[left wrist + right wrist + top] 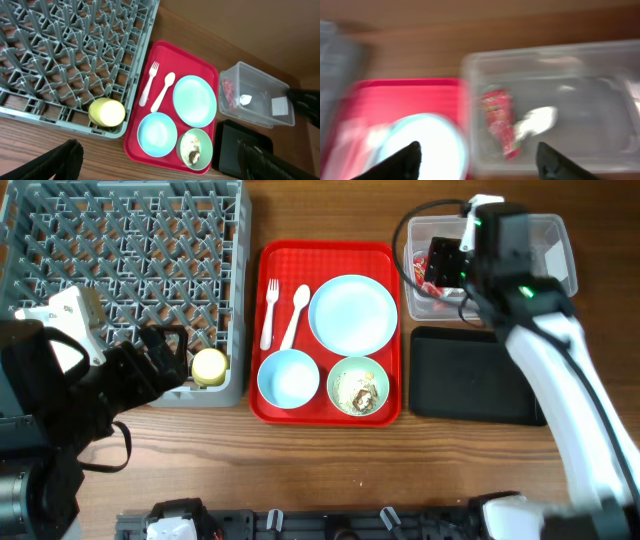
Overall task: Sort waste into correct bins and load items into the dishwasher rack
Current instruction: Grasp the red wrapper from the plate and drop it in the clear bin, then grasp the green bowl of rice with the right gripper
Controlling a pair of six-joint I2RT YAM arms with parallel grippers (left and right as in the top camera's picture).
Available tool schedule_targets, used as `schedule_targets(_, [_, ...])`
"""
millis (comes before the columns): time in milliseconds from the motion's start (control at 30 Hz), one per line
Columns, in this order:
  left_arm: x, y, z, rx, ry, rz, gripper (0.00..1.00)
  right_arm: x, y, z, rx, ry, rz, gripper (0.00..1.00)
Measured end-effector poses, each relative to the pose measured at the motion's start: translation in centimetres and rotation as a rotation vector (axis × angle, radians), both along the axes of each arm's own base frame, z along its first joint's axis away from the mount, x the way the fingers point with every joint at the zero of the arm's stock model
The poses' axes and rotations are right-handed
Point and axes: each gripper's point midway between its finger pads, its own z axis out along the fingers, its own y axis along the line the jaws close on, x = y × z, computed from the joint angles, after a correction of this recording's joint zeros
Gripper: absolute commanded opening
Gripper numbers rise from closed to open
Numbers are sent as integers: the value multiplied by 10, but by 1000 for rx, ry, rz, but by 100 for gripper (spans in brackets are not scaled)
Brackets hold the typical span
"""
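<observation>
The red wrapper (499,120) and white napkin (538,120) lie inside the clear tub (552,232). My right gripper (477,160) is open and empty above the tub's left end (445,262). The black tray (470,375) sits in front of the tub. The plate (352,313), one clean bowl (288,376), a bowl holding food scraps (358,386), the fork (269,312) and the spoon (294,314) rest on the red tray (262,270). The yellow cup (209,366) sits in the grey rack's (120,250) front right corner. My left gripper (160,162) is open and empty, near that cup.
The rack fills the table's left side, the red tray the middle, the tub and black tray the right. Bare wooden table lies along the front edge. A cable loops near the tub (415,220).
</observation>
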Motion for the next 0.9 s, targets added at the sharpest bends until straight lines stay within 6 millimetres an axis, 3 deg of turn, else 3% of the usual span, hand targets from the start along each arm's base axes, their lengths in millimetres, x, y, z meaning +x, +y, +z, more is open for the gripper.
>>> schedule_targets(67, [0, 0, 0, 0, 1, 0, 100, -35, 16, 30, 88, -19, 66, 41])
schedule_targets(133, [0, 0, 0, 0, 0, 0, 100, -69, 30, 41, 165, 22, 116, 41])
schedule_targets(200, [0, 0, 0, 0, 0, 0, 100, -98, 49, 33, 212, 119, 178, 42])
schedule_targets(333, [0, 0, 0, 0, 0, 0, 100, -136, 94, -10, 184, 350, 292, 41])
schedule_targets(600, [0, 0, 0, 0, 0, 0, 100, -157, 159, -97, 45, 579, 371, 36])
schedule_targets(833, [0, 0, 0, 0, -1, 0, 100, -150, 174, -175, -30, 753, 297, 33])
schedule_targets(867, [0, 0, 0, 0, 0, 0, 100, -151, 178, -199, -50, 797, 288, 33])
schedule_targets(900, [0, 0, 0, 0, 0, 0, 100, -152, 179, -204, -57, 809, 287, 33])
